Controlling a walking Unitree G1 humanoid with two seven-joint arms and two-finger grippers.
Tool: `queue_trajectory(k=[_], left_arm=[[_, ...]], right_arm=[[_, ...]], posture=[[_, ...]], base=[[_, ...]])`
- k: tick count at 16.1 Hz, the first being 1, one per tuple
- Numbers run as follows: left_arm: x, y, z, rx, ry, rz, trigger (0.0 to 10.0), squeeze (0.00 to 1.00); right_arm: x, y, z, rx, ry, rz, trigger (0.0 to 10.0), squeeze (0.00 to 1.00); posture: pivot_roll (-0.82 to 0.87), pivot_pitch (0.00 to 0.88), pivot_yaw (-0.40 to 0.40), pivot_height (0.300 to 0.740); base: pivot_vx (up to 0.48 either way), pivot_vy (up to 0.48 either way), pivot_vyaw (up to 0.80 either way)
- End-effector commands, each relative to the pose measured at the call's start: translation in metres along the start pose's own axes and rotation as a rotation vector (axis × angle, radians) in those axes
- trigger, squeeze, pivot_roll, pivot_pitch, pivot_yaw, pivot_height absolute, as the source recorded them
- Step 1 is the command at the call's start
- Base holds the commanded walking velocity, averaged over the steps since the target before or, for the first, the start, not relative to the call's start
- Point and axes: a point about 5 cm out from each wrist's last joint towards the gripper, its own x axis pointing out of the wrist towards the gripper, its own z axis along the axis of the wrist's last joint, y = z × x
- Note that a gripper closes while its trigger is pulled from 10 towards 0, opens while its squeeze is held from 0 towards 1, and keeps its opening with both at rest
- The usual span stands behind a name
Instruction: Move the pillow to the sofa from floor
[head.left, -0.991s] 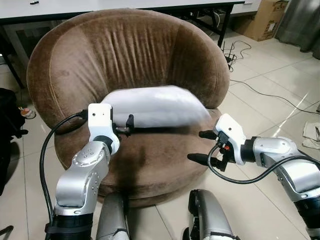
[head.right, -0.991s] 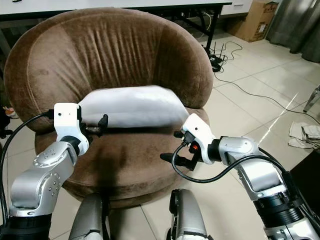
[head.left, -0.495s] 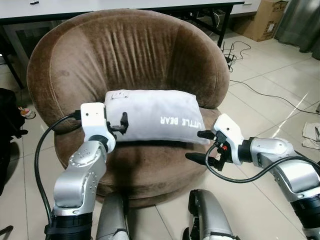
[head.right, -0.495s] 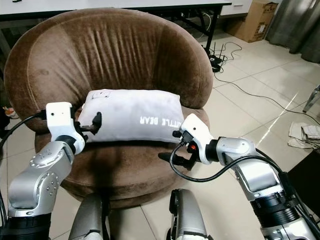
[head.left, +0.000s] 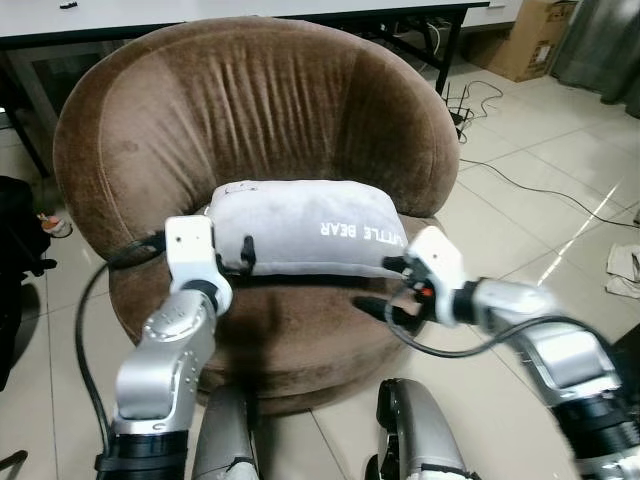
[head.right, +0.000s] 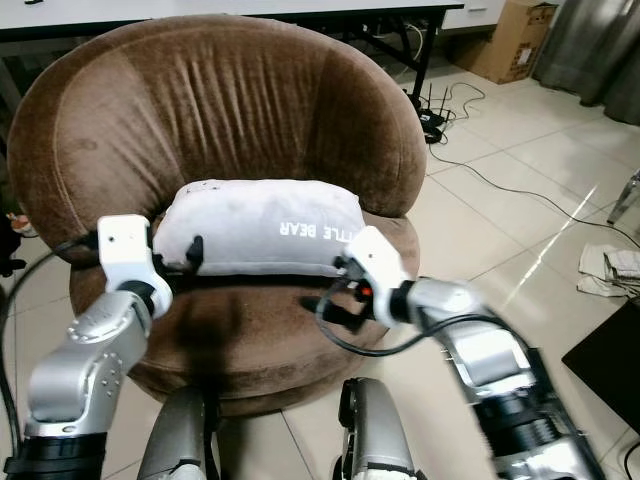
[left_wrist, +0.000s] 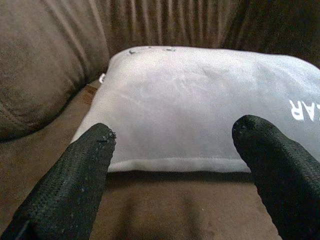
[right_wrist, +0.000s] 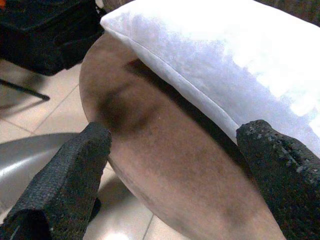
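The grey pillow (head.left: 305, 229) with the white letters is lying flat on the seat of the brown round sofa (head.left: 250, 110), close to the backrest, and nothing is holding it. The left gripper (head.left: 247, 253) is hovering just beside the pillow's left end with its jaws apart, and the right gripper (head.left: 385, 288) is hanging at the pillow's right end over the seat's front edge, its jaws also apart. Black cables (head.left: 520, 180) are lying on the tiled floor (head.left: 540, 200) to the right of the sofa.
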Motion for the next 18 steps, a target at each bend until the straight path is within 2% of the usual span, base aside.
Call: queue_trajectory(k=[1,13,18], left_arm=[[0.001,-0.002,0.000,0.011,-0.009,-0.004,10.0,0.00],[0.005,-0.004,-0.005,0.040,-0.001,-0.017,10.0,0.00],[0.005,-0.004,-0.007,0.045,0.004,-0.018,10.0,0.00]], right_arm=[[-0.002,-0.007,0.003,-0.001,-0.003,-0.038,10.0,0.00],[0.015,-0.001,-0.006,0.029,-0.022,-0.081,10.0,0.00],[0.015,0.000,-0.011,0.031,-0.009,-0.085,10.0,0.00]], posture=[[-0.12,0.000,-0.036,0.544],[-0.12,0.000,-0.028,0.671],[-0.13,0.000,-0.023,0.720]], base=[[0.000,0.000,0.00],[0.000,0.000,0.00],[0.000,0.000,0.00]])
